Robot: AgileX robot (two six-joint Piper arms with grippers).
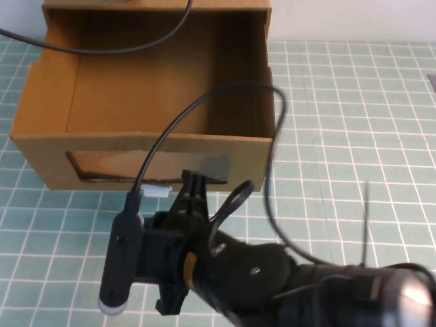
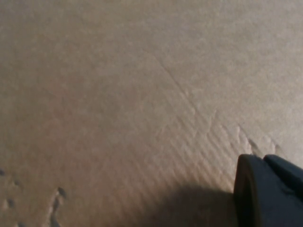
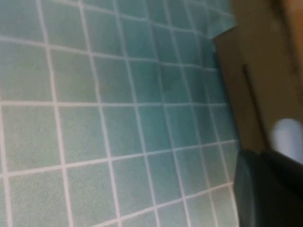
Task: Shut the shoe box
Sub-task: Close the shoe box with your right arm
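I see the shoe box [image 1: 146, 102] at the far left of the green tiled table [image 1: 354, 122], its drawer pulled out towards me, the window in front and the white pull tab [image 1: 156, 190] just below; the right gripper [image 1: 195, 182] sits right at that front, beside the tab, though I cannot tell its fingers' state; the left gripper [image 2: 267, 191] is pressed close to cardboard, probably the box, fingers likewise unclear.

1. The right arm [image 1: 272, 272] fills the near middle of the high view, reaching forward from the robot's side, wrist low.
2. The right gripper [image 1: 194, 180] points ahead; its finger state is unclear.
3. The left gripper [image 2: 270, 189] shows only in its wrist view, as two dark fingertips side by side.
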